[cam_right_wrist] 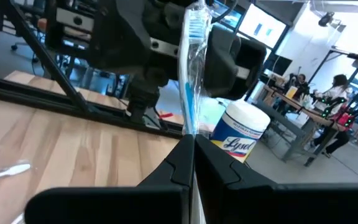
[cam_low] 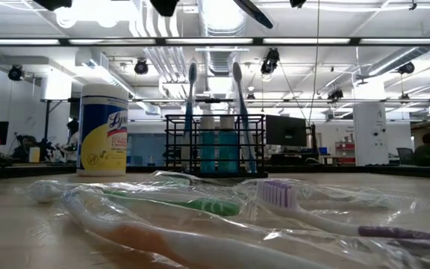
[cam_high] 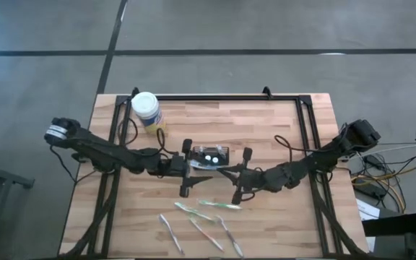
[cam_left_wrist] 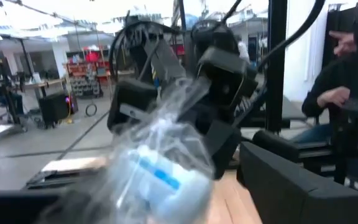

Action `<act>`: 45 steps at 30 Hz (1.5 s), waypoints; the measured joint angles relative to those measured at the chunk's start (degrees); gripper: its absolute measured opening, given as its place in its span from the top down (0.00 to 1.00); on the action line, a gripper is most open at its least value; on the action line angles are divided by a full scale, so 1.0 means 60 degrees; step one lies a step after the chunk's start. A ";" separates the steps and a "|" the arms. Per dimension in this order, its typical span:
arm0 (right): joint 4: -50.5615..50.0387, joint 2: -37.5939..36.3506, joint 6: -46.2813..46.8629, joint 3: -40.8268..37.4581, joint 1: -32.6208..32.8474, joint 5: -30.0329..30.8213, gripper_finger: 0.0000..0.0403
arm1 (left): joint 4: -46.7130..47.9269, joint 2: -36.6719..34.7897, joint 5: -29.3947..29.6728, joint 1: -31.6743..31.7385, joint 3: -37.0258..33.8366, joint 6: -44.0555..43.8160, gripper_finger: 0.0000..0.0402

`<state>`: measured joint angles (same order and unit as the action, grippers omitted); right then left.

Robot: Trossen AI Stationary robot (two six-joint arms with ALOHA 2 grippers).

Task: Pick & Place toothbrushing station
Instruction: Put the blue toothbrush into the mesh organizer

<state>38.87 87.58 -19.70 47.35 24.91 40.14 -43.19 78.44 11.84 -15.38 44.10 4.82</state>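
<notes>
wrapped toothbrushes lie loose on the near part of the bench. farther in, at the middle, the right tool is clamped together on a wrapped blue toothbrush. the left tool faces it with fingers apart, just beside the black wire caddy. the yellow jar stands at far left.

Wrapped blue toothbrush before right claw
</notes>
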 joint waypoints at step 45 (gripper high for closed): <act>-0.6675 -0.3746 0.4154 -0.0048 0.0857 0.0180 0.80 | 0.6286 -0.2801 0.2138 0.0660 0.0022 0.0172 0.97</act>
<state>-1.18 65.11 5.23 47.07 30.05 41.22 -5.47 61.64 24.67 -11.42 44.24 5.85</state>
